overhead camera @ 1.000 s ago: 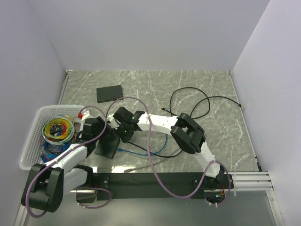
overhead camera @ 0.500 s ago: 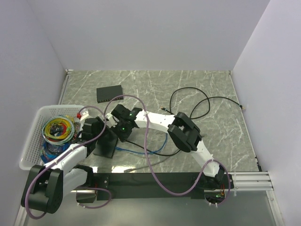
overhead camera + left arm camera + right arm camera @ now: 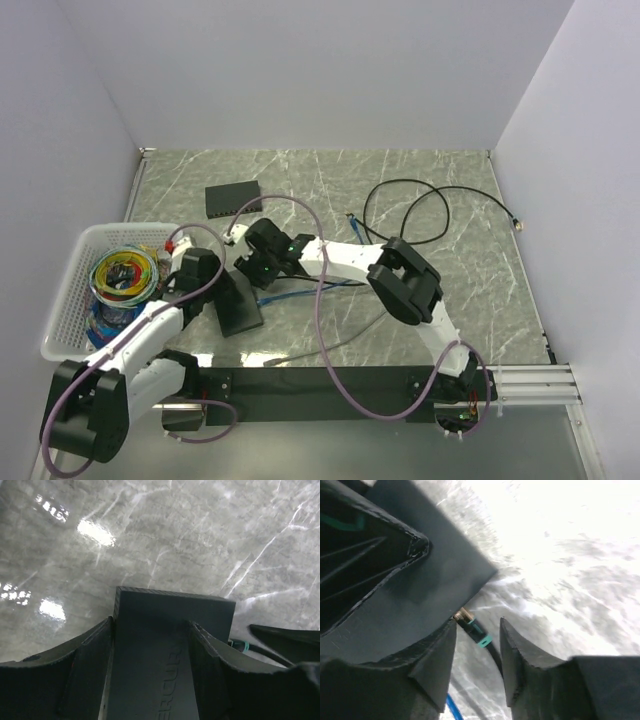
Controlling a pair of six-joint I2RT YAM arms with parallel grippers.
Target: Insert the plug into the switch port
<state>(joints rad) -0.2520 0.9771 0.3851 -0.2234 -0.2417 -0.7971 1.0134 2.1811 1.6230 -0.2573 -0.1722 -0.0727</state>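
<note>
**Item 1.** Flat black plastic network switch (image 3: 238, 305), the port-bearing unit. It lies on the grey marbled bench (image 3: 500, 300), left of centre and toward the near edge, just beside the basket.

**Item 2.** Small clear plug with teal boot (image 3: 476, 630) on a thin black lead. Its tip is against the switch's side face. Whether it is fully seated cannot be told.

**Item 3.** Left tool (image 3: 150, 630). It is spread wide over the far end of the switch, and its right finger overlaps the top face. Contact cannot be told.

**Item 4.** Right tool (image 3: 477, 621). It is parted, with one finger on each side of the plug and a gap showing on both sides.

**Item 5.** Thin blue cable (image 3: 300, 292), running on the bench under the right arm.

**Item 6.** Looped black cable (image 3: 400, 205), at the far right of the bench.

**Item 7.** Second flat black box (image 3: 232, 199), at the far left and well apart from the switch.

**Item 8.** White plastic mesh basket (image 3: 70, 290), at the left edge, holding coiled multicoloured cables (image 3: 125, 270).
</note>
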